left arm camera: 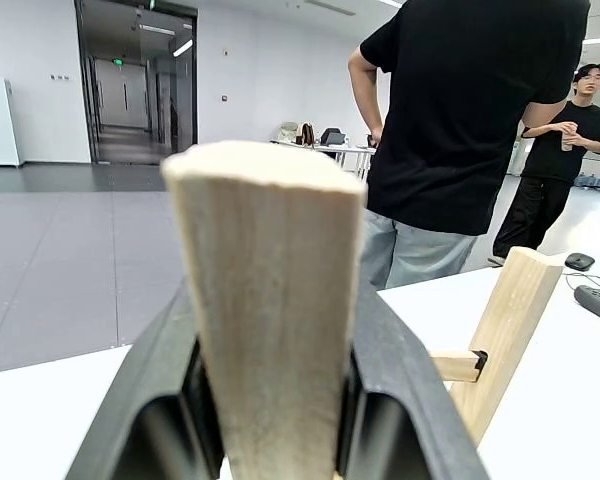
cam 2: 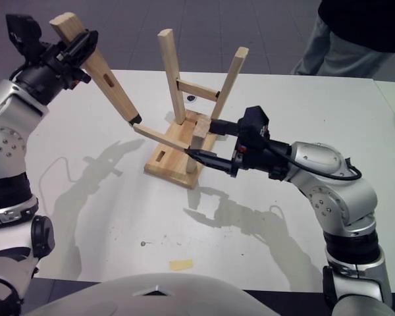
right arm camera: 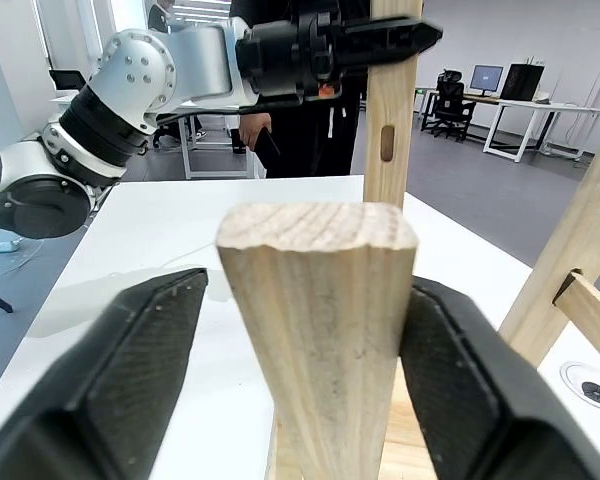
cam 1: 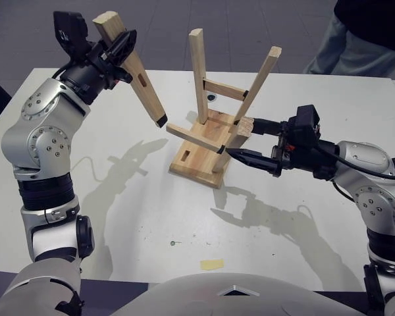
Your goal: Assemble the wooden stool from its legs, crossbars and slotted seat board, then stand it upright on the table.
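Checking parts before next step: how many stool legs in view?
4 legs. One in the left gripper, tilted; two upright in the seat board, joined by a crossbar; one on the board, straddled by the right gripper.

White table (cam 1: 151,217) bears seat board (cam 1: 194,158), yellow scrap (cam 1: 211,264).

Seat board (cam 1: 199,166) flat — two legs (cam 1: 199,72) up; third leg (cam 1: 147,89) tilted, perhaps unseated.

Each leg (cam 1: 135,69), the crossbars (cam 1: 225,89) and the seat board (cam 1: 191,161) are pale grained wood. The left gripper (cam 1: 122,43) and right gripper (cam 1: 240,136) are black. The table (cam 1: 151,224) is white, with a yellow scrap (cam 1: 211,264) at six o'clock.
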Available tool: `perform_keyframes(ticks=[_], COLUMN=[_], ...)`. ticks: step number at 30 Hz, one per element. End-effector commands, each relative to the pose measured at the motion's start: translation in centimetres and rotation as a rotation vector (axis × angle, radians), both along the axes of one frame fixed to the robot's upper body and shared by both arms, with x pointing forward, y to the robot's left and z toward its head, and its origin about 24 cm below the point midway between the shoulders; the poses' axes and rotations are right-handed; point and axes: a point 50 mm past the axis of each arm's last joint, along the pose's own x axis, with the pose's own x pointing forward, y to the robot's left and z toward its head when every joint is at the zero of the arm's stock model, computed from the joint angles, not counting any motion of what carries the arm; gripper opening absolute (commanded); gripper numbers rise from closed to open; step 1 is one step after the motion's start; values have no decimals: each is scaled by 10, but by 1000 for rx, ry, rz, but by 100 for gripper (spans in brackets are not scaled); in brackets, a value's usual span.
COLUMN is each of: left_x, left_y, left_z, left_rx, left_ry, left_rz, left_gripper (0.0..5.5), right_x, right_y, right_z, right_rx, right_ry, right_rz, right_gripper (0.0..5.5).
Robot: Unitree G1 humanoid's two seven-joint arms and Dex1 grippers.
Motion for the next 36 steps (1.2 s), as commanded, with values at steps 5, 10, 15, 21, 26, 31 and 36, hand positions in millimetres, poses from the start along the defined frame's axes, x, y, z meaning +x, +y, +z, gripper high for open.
perform_keyframes(ticks=[5, 10, 15, 21, 26, 31, 36], left_x=[-5, -10, -13, -15, -14, -15, -18], left_y=[-4, -5, -6, -5, -6, -17, -20], left_z=[-10, -20, -34, -58, -64, -66, -65], left_rx=[-54, -135, -236, -229, -240, -271, -253], left_ry=[54, 113, 198, 294, 321, 338, 344], left_rz=[-12, 9, 24, 69, 82, 45, 35], left_gripper=[102, 102, 102, 102, 102, 102, 102], right_x=[-3, -6, -8, -6, -5, -5, -4], right_y=[4, 8, 7, 7, 7, 8, 8], right_z=[-15, -20, -22, -22, -23, -25, -26], right_rx=[-16, -2, 15, 21, 20, 17, 19], right_ry=[-22, -35, -29, -35, -33, -30, -32], right_rz=[-71, -114, -147, -163, -168, -170, -182], right_gripper=[215, 209, 209, 209, 208, 208, 208])
